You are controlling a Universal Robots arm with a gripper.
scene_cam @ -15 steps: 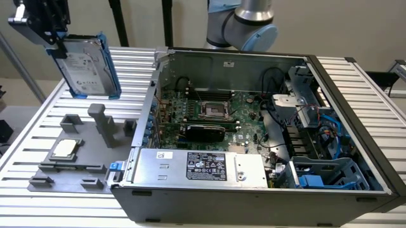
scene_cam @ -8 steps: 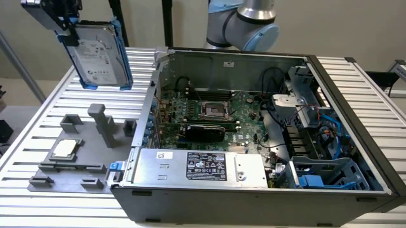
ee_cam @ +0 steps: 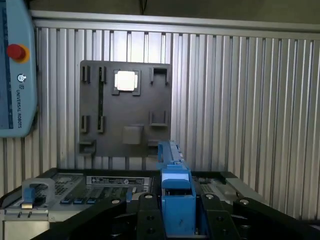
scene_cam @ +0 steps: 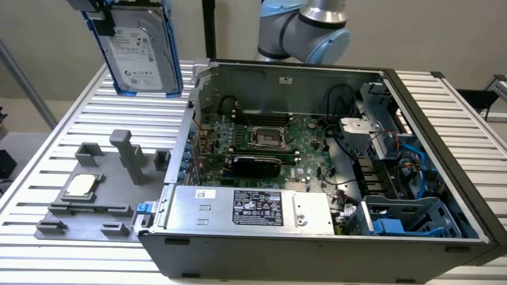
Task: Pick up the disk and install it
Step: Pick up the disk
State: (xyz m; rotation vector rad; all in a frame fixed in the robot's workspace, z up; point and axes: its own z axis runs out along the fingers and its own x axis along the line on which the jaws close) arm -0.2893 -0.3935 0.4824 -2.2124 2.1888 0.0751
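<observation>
The disk [scene_cam: 142, 50] hangs upright high over the slatted table at the exterior view's left, its white label facing the camera and blue rails along both sides. My gripper [scene_cam: 99, 12] grips it from the top edge. In the wrist view the disk [ee_cam: 175, 195] appears edge-on as a blue rail, clamped between my black fingers [ee_cam: 147, 217], with the gripper [ee_cam: 177, 212] shut on it. The open computer case [scene_cam: 317, 160] lies to the exterior view's right of the disk and lower down, with blue drive cages [scene_cam: 412, 217] in its front right corner.
A grey fixture plate [scene_cam: 95, 190] with upright posts carries a small square silver chip [scene_cam: 82, 185]. A silver power supply box [scene_cam: 253, 208] fills the case's front. The arm's joint [scene_cam: 305, 27] rises behind the case. A teach pendant [ee_cam: 15, 70] lies on the table.
</observation>
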